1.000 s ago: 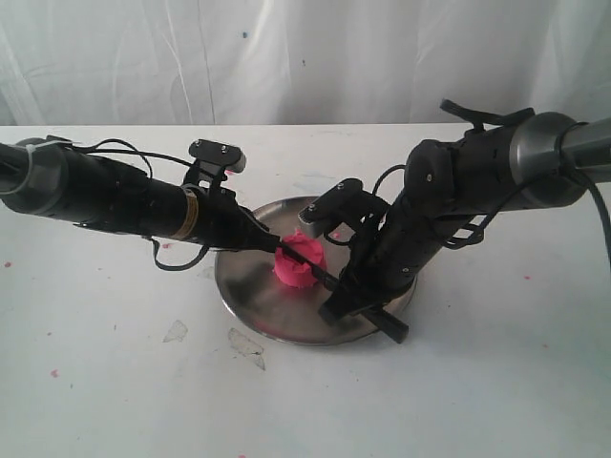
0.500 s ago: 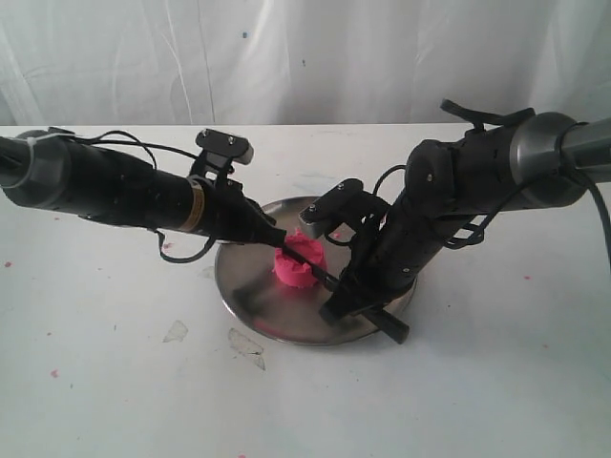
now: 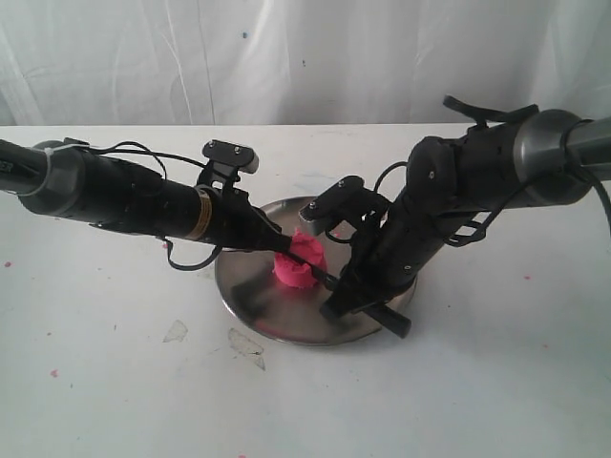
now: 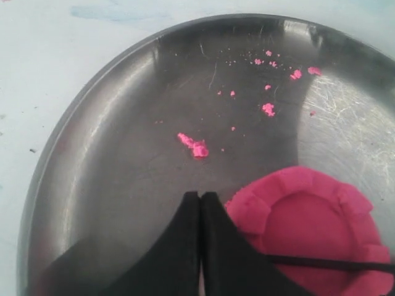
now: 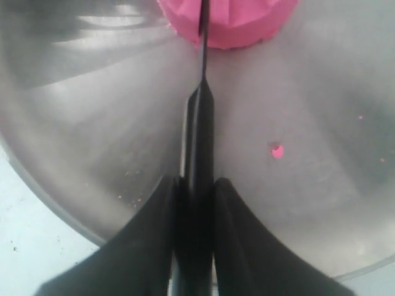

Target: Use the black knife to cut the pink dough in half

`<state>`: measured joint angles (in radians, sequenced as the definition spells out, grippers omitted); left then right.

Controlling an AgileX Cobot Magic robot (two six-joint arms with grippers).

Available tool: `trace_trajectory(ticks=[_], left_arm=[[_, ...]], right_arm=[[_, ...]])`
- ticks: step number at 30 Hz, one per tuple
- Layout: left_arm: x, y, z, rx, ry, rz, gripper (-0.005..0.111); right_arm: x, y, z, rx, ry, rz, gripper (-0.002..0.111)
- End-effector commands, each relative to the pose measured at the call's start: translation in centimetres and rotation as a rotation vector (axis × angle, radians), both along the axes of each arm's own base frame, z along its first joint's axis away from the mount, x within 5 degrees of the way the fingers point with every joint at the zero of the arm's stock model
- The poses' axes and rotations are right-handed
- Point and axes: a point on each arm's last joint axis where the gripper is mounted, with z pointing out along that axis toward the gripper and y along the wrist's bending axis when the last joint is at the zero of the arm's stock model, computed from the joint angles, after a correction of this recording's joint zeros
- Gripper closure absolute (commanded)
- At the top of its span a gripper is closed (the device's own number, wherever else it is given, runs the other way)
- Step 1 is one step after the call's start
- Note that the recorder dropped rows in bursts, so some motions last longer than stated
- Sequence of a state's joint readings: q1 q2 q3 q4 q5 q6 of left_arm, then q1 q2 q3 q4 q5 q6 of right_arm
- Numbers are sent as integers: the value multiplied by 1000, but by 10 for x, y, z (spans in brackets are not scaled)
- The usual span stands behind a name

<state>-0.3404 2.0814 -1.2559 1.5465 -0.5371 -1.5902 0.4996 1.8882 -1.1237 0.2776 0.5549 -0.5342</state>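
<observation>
Right wrist view is showing the right gripper (image 5: 196,188) pinching the handle of the black knife (image 5: 199,123), whose thin blade is biting into the top of the pink dough (image 5: 241,24); the cut is looking begun but not finished, since the lump is reading as one piece with no gap between halves. The left gripper (image 4: 200,206), fingers pressed together and holding nothing, is sitting just beside the dough's edge. The dough is lying near the middle of the round steel plate (image 4: 105,154), bright pink and soft, with a notched raised rim around a dished top, and crumbs (image 4: 196,147) are lying scattered nearby
</observation>
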Motion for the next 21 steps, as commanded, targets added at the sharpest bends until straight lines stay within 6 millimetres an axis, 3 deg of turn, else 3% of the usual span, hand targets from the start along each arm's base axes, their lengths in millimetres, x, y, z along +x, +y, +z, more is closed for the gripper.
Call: trace_trajectory(ticks=[1, 12, 21], left_arm=[[-6, -2, -16, 45, 32, -34, 107], [-9, 0, -20, 45, 48, -25, 107], [-9, 0, -20, 47, 48, -24, 107]], right_arm=[[0, 0, 18, 22, -49, 9, 108], [0, 0, 11, 18, -29, 4, 108], [2, 2, -9, 3, 21, -6, 108]])
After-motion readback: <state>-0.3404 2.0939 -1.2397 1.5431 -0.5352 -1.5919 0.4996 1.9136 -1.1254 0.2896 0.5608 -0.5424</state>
